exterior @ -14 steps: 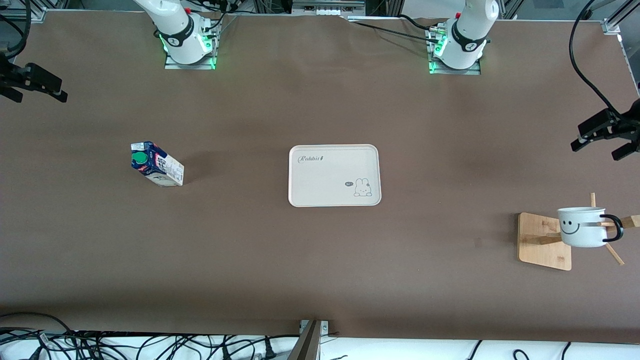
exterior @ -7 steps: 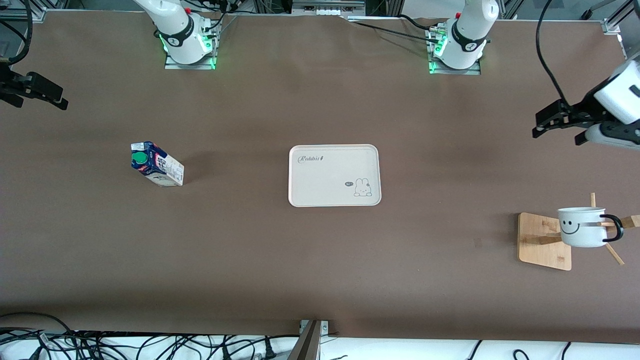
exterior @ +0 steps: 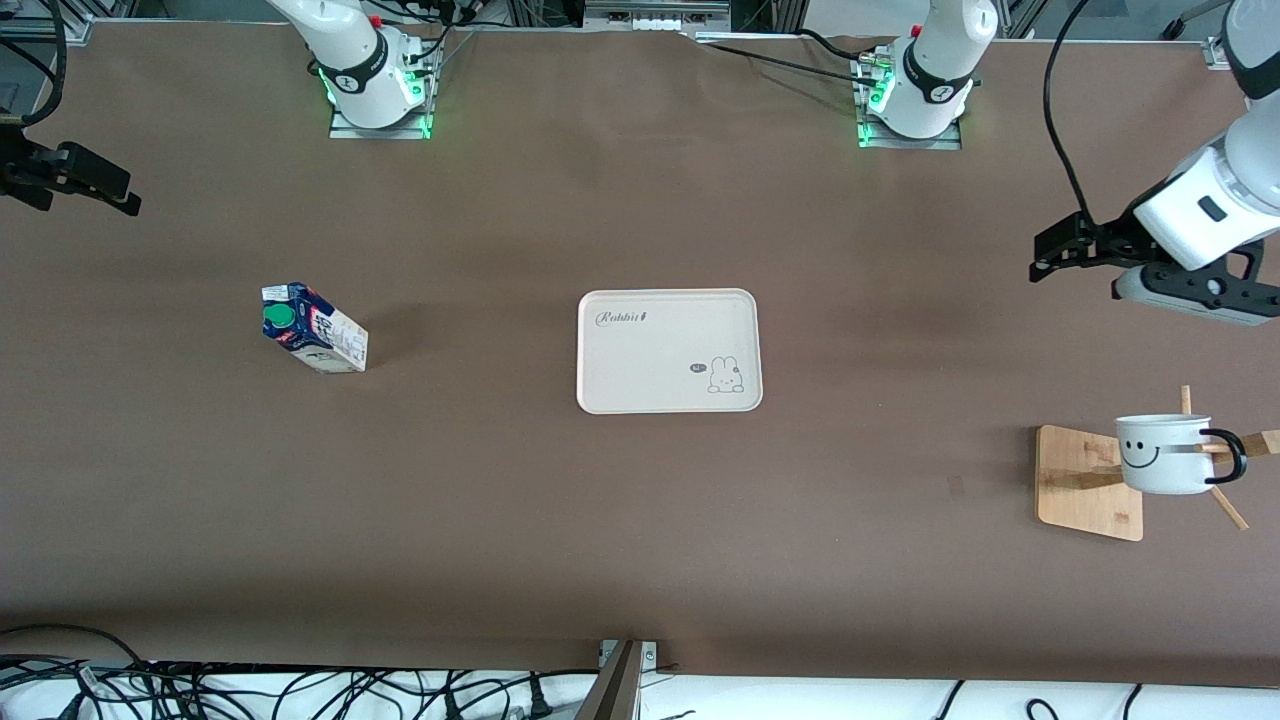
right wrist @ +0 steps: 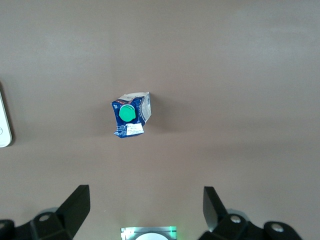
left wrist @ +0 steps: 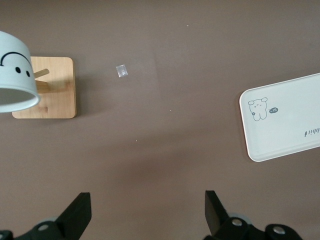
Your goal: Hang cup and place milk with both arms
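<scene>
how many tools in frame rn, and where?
2. The left tool is open, up over bare table at the left arm's end, with the cup hanging on the wooden rack. The right tool is open at the right arm's end, over bare table.

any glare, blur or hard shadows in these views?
Front view: even light, soft shadow beside the blue-and-white milk carton, white rabbit tray unglared, green glow at the arm bases. Left wrist view: white smiley mug cropped at the edge. Right wrist view: carton sharp, faint shadow.
</scene>
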### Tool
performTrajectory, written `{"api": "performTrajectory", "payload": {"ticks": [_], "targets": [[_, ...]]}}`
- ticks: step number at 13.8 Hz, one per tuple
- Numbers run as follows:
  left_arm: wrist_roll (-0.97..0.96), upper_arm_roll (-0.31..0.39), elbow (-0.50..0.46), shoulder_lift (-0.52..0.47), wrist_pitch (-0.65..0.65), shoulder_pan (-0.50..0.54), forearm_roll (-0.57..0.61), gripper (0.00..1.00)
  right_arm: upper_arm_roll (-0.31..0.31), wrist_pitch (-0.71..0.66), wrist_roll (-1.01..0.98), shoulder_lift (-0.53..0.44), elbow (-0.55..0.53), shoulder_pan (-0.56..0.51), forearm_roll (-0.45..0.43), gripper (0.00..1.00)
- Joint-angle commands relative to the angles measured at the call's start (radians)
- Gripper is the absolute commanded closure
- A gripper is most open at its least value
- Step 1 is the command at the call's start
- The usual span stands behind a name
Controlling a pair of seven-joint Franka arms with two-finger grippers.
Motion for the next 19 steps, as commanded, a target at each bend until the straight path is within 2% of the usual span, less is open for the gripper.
{"api": "performTrajectory", "payload": {"ticks": [1, 4, 10, 13, 15, 19], "targets": [[-0.033, 0.002, 0.040, 0.017, -0.068, -0.015, 0.025, 0.00, 0.007, -0.024, 0.016, 0.010, 0.027, -0.006, 0.012, 0.00], [-0.088, 0.002, 0.173, 0.098, -0.223, -0.016, 0.028, 0.00, 0.007, -0.026, 0.016, 0.010, 0.027, -0.006, 0.012, 0.00], [-0.150, 0.005, 0.186, 0.107, -0.266, -0.009, 0.042, 0.00, 0.007, -0.026, 0.015, 0.010, 0.027, -0.006, 0.012, 0.00], [-0.191, -0.001, 0.282, 0.093, -0.396, -0.007, 0.088, 0.00, 0.009, -0.026, 0.016, 0.010, 0.027, -0.006, 0.012, 0.00], [-0.185, -0.004, 0.287, 0.096, -0.394, -0.015, 0.134, 0.00, 0.007, -0.027, 0.015, 0.010, 0.027, -0.006, 0.012, 0.00], [-0.181, -0.008, 0.289, 0.090, -0.385, -0.015, 0.119, 0.00, 0.009, -0.029, 0.016, 0.008, 0.027, -0.006, 0.012, 0.00]]}}
